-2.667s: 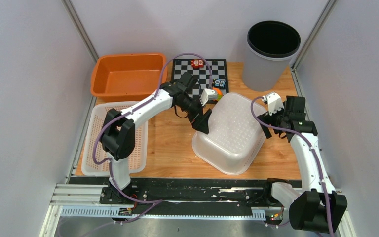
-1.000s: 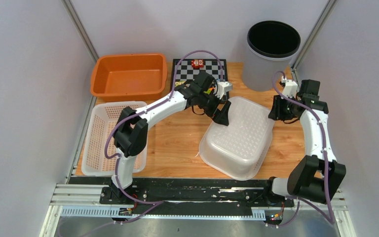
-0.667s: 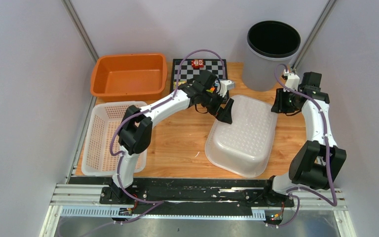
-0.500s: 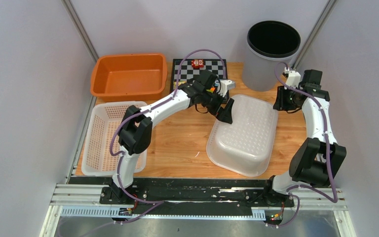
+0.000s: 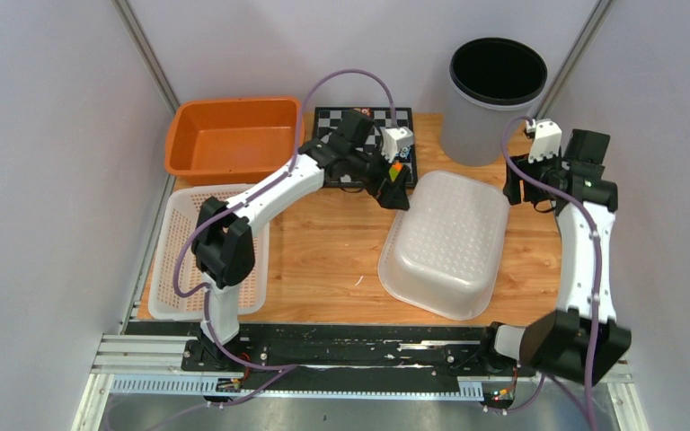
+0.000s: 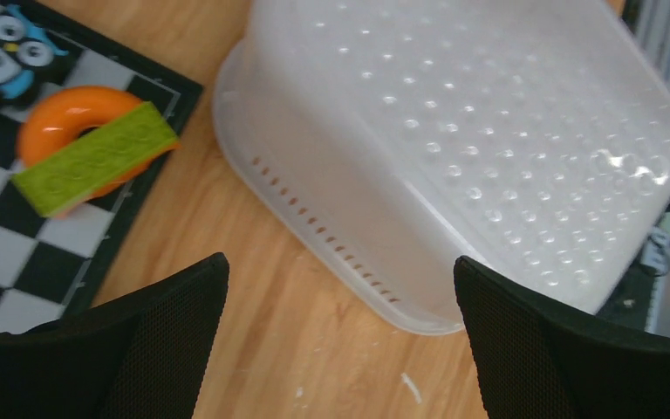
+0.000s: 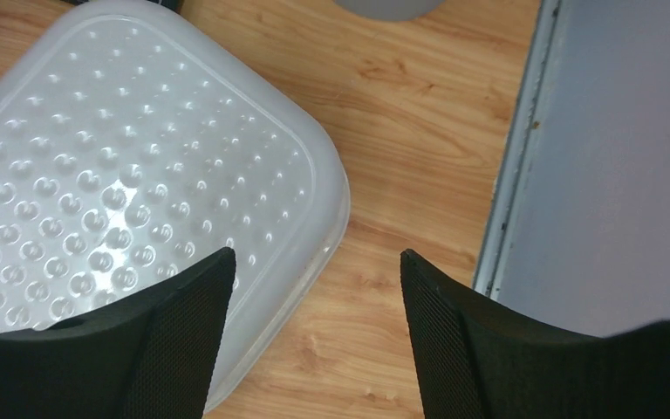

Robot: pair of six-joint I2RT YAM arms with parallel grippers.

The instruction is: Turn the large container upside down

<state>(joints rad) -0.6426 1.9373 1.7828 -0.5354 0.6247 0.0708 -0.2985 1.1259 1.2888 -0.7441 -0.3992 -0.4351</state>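
Note:
The large translucent white container (image 5: 445, 241) lies upside down on the wooden table, dimpled bottom facing up. It also shows in the left wrist view (image 6: 454, 148) and the right wrist view (image 7: 131, 209). My left gripper (image 5: 395, 193) is open and empty, hovering just off the container's far left corner (image 6: 340, 271). My right gripper (image 5: 519, 190) is open and empty, beside the container's far right corner (image 7: 314, 262). Neither gripper touches it.
An orange tub (image 5: 232, 139) stands back left, a white slatted basket (image 5: 189, 251) at left. A chessboard (image 5: 359, 135) with an orange ring (image 6: 78, 131), green brick (image 6: 96, 157) and owl figure (image 6: 4, 52) lies behind. A grey bin (image 5: 492, 99) stands back right.
The container came down flat, bottom up, and shifted right. My left gripper let go and pulled back towards the chessboard. My right gripper moved back and right, clear of the container.

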